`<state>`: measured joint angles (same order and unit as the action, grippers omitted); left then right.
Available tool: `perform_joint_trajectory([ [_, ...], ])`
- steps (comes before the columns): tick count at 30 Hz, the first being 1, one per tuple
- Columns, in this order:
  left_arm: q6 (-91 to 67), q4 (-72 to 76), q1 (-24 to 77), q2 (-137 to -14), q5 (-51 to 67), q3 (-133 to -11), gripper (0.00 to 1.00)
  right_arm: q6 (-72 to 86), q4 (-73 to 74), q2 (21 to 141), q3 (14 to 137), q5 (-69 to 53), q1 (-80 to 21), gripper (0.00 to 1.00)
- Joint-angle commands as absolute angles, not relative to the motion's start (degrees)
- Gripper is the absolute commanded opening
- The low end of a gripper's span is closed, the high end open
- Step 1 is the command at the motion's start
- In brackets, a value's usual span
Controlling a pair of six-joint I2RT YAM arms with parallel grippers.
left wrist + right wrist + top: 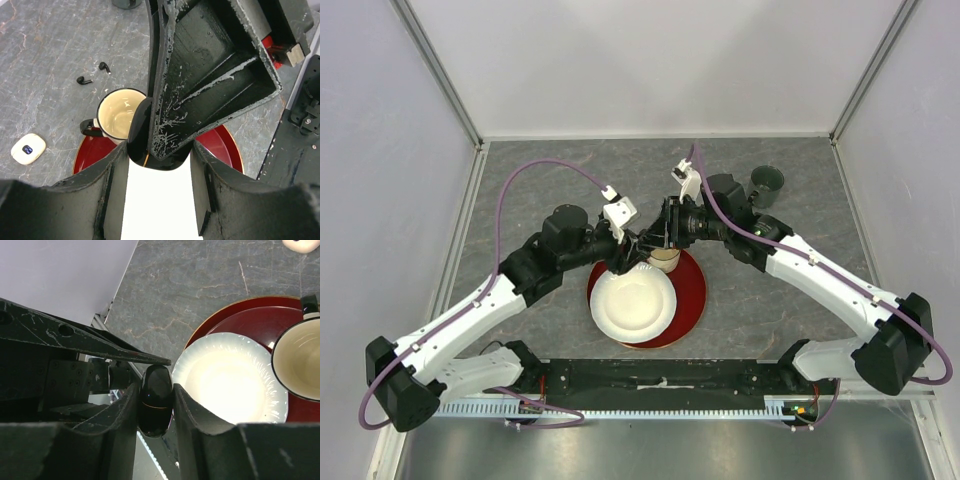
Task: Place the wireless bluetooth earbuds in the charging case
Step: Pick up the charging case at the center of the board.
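Note:
My right gripper (156, 390) is shut on a glossy black oval charging case (155, 400) with a thin gold seam; its lid looks closed. It holds the case above the white plate (225, 380). My left gripper (160, 151) is half open, and the case (140, 125) sits between its fingertips, gripped by them. Two black earbuds (84, 80) (105, 67) lie on the grey table beyond the mug. The white earbuds are out of view. In the top view both grippers (632, 250) (657, 238) meet over the plates.
A cream mug with a black rim (120, 114) stands on the red plate (692, 290) beside the white plate (632, 305). A white closed case (28, 148) lies on the table to the left. A dark cup (766, 182) stands at the back right.

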<state>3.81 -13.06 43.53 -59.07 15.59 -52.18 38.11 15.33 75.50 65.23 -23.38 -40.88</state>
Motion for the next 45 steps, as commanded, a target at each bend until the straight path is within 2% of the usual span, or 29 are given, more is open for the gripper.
perform_joint_trajectory([
  [1, 5.7, -10.3, 43.9, -59.4, 16.1, -54.8, 0.02, 38.1, 13.2, 75.3, 64.9, -23.7, -40.9, 0.35],
  [5, 5.6, -10.5, 44.0, -59.5, 15.7, -54.6, 0.02, 37.9, 13.2, 74.4, 64.8, -22.2, -40.9, 0.35],
  [7, 5.3, -10.7, 44.0, -59.4, 15.6, -54.6, 0.06, 38.0, 12.8, 73.7, 64.4, -21.2, -40.9, 0.22],
  [8, 5.0, -10.7, 44.0, -59.2, 15.5, -54.6, 0.11, 38.0, 12.7, 73.2, 64.2, -21.0, -40.9, 0.18],
  [9, 4.1, -10.7, 44.1, -59.2, 15.6, -54.6, 0.21, 38.1, 12.7, 73.0, 64.3, -20.5, -40.9, 0.14],
  [11, 3.2, -10.2, 44.0, -58.8, 15.9, -54.4, 0.36, 38.4, 12.3, 72.6, 64.3, -20.1, -40.8, 0.09],
  [12, 2.5, -8.9, 44.1, -58.3, 16.0, -54.1, 0.48, 38.8, 12.0, 72.3, 64.2, -20.0, -40.8, 0.06],
  [15, 1.7, -5.1, 44.0, -55.8, 16.3, -51.8, 0.78, 40.0, 11.2, 71.4, 64.5, -19.0, -40.9, 0.04],
  [18, 1.0, -0.3, 44.1, -51.7, 15.8, -48.4, 0.83, 40.4, 10.7, 70.1, 66.1, -17.8, -40.5, 0.03],
  [22, 3.2, 6.4, 44.0, -45.2, 15.5, -43.3, 0.85, 42.1, 10.3, 68.4, 67.7, -17.6, -38.1, 0.03],
  [25, 5.2, 14.5, 44.0, -39.8, 13.1, -36.4, 0.87, 44.0, 8.0, 67.9, 68.5, -23.8, -35.2, 0.03],
  [27, 2.7, 18.2, 44.1, -37.9, 10.8, -34.5, 0.98, 45.4, 2.6, 67.4, 67.5, -28.1, -33.8, 0.03],
  [30, -5.4, 22.1, 44.0, -35.8, 5.2, -33.6, 1.00, 45.2, -5.8, 65.5, 64.8, -34.6, -32.7, 0.05],
  [36, -23.5, 21.6, 43.9, -39.7, 1.4, -38.1, 1.00, 44.2, -16.4, 62.6, 60.6, -43.1, -32.6, 0.08],
  [45, -38.9, 27.6, 43.5, -45.6, 10.8, -42.4, 1.00, 46.8, -27.9, 59.3, 53.9, -42.4, -32.6, 0.08],
])
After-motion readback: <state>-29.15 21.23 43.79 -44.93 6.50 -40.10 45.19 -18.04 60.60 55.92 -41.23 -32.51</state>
